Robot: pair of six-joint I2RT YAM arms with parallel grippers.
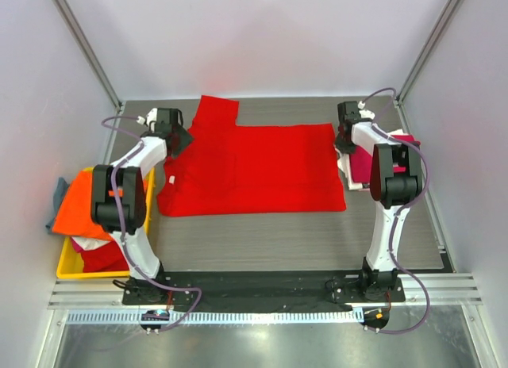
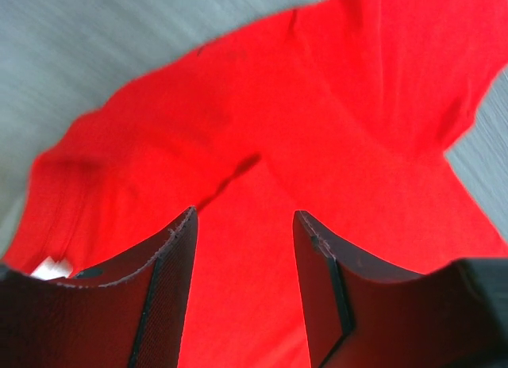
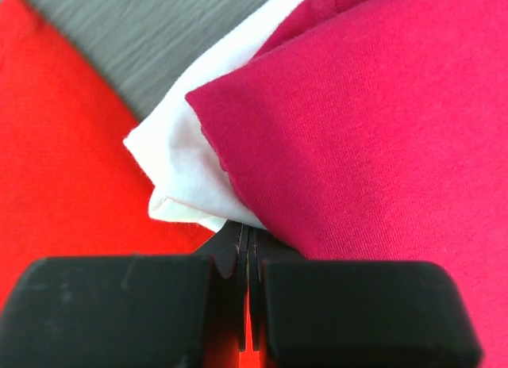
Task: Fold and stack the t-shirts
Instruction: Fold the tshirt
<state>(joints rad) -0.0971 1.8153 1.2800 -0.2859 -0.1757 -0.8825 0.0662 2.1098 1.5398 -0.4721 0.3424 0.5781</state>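
Lying flat across the middle of the grey table [image 1: 262, 241], a bright red t-shirt [image 1: 254, 170] is spread between the two arms, one sleeve reaching toward the far edge. The left gripper [image 1: 176, 138] hovers at the shirt's left side, near the sleeve. Its wrist camera shows the two dark fingers [image 2: 171, 265] standing apart, with only red cloth below them and nothing clamped.

The right gripper [image 3: 244, 229] sits at the shirt's right edge with its jaws pressed together. Its tips meet just where a folded magenta-pink t-shirt [image 3: 381, 130] lies on top of a white t-shirt [image 3: 178, 158]. Whether a pinch of fabric is caught between them is hard to tell from this close view. That small pile rests on the table's right side, touching the red shirt's edge.

At the left, a yellow crate [image 1: 148, 209] holds an orange t-shirt [image 1: 79, 205] draped over its rim and another red t-shirt [image 1: 103, 257] beneath it, with a blue-grey cloth [image 1: 59, 193] just beside the crate.
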